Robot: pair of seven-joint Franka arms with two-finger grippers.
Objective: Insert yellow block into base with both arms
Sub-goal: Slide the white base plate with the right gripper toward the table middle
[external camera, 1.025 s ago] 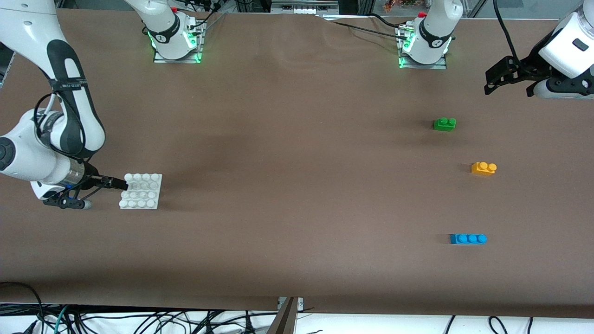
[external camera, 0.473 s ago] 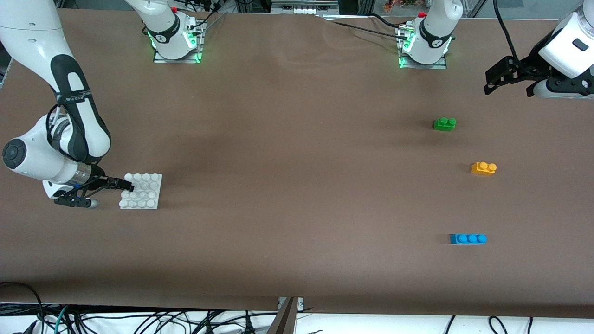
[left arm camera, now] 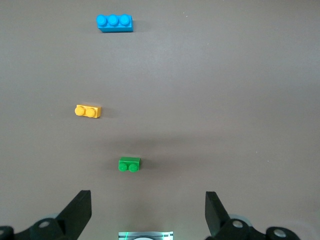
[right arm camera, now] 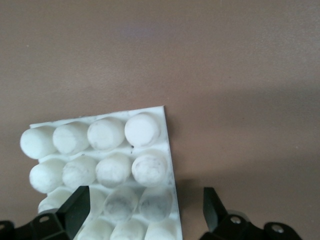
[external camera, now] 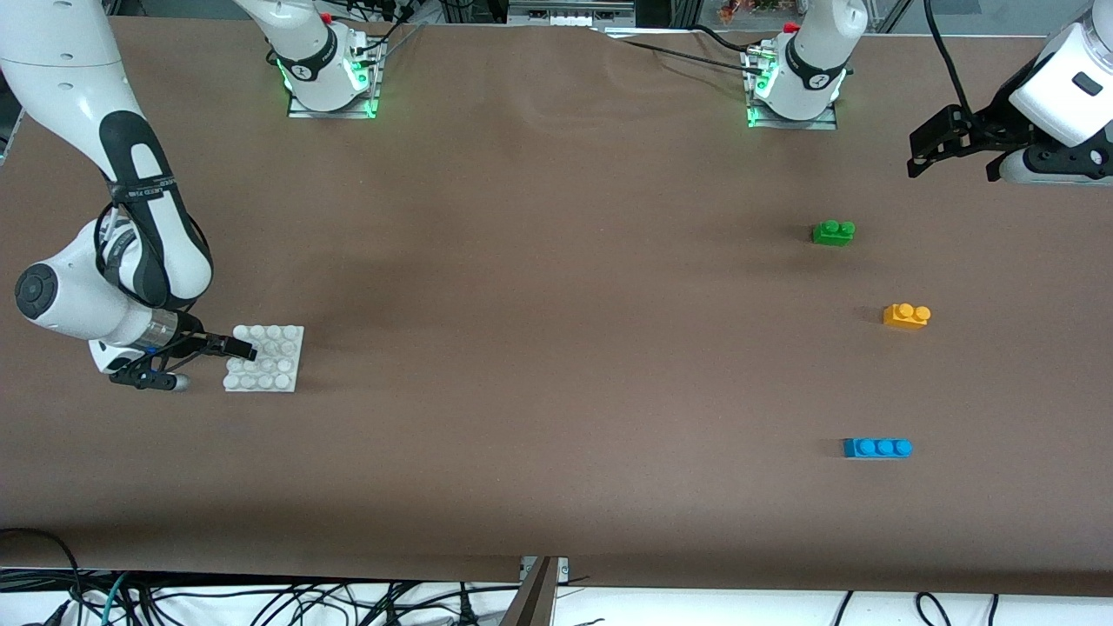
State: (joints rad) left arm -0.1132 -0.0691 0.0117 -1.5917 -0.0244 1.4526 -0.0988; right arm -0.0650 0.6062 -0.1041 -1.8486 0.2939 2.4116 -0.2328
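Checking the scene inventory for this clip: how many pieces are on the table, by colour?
White base: 1
Yellow block: 1
Green brick: 1
Blue brick: 1
Total: 4

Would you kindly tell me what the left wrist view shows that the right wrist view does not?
Only the left wrist view shows the green brick, the yellow block and the blue brick, all lying apart, with the open left tool above the table. Only the right wrist view shows the base and the open right tool straddling its edge. Both share the brown table.
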